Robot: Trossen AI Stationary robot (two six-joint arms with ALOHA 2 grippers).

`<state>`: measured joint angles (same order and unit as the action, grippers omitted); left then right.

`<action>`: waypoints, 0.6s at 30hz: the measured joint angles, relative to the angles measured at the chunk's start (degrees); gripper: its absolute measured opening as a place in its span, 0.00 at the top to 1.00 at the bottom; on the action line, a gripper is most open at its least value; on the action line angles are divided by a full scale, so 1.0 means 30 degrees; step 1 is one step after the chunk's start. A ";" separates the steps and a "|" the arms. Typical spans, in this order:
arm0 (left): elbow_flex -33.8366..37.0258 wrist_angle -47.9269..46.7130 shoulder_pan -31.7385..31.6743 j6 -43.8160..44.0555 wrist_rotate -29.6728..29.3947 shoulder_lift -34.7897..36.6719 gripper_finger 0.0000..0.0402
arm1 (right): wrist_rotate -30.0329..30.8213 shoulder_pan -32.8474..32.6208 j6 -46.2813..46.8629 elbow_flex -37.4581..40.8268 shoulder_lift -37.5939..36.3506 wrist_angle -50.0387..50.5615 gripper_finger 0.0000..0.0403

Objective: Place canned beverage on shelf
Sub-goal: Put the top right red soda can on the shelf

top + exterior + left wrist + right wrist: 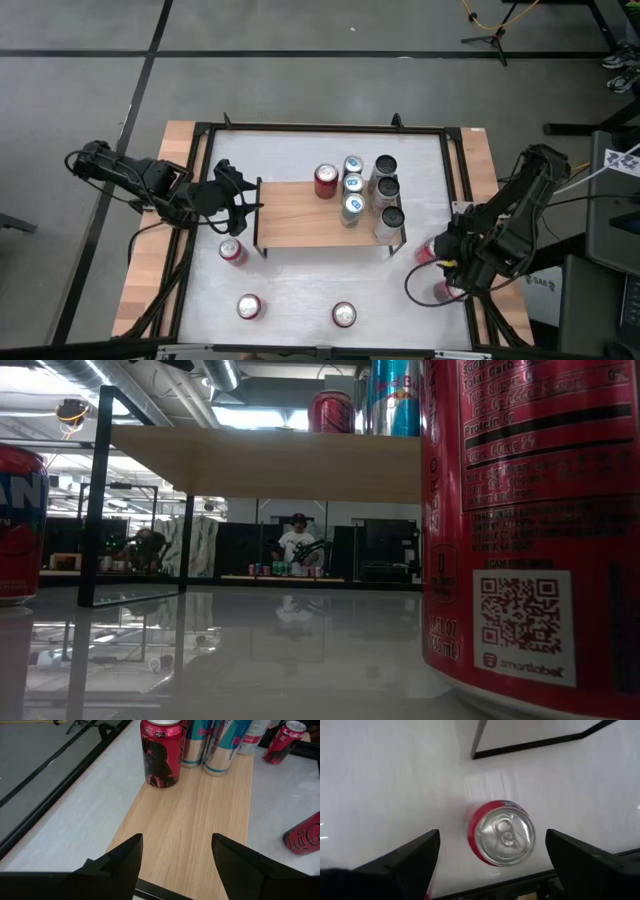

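On the white table (300,290), the shelf (300,225) carries cans (352,185) at its right end, leaving its left half bare. My left gripper (175,865) hovers released at the shelf's left edge. My right gripper (490,865) hangs spread, empty, above a red can (502,832) near the table's right edge.

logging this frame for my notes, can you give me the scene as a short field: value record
shelf: wooden top shelf on the white table
cans on shelf: seven, one red can, three blue-topped, three dark-topped, grouped at the right half
cans on table: three red cans left and front of the shelf, more near the right arm
left gripper: left gripper open, empty, over the shelf's left end
right gripper: right gripper open, above an upright red can on the table, not gripping it
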<state>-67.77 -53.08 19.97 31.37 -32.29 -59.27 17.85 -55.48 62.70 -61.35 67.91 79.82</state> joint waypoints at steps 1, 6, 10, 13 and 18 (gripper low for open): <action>0.0000 0.0000 0.0000 -0.0004 0.0000 0.0000 0.43 | 0.0003 0.0000 0.0000 0.0330 -0.0247 -0.0046 0.12; 0.0000 0.0004 0.0000 0.0003 0.0000 0.0000 0.43 | 0.0550 0.0000 0.0000 0.1685 -0.1055 -0.0167 0.12; 0.0000 0.0001 -0.0006 0.0009 0.0000 0.0000 0.43 | 0.0675 0.0000 -0.0008 0.2621 -0.1235 -0.0593 0.12; 0.0000 0.0001 -0.0002 0.0011 -0.0002 0.0000 0.43 | 0.0649 0.0000 -0.0008 0.3330 -0.1235 -0.1405 0.12; 0.0000 0.0000 -0.0006 0.0013 -0.0007 0.0000 0.43 | 0.0662 0.0000 -0.0378 0.4479 -0.1235 -0.2922 0.12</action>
<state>-67.77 -53.08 19.95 31.41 -32.32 -59.27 19.84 -55.48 61.56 -47.92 64.20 71.05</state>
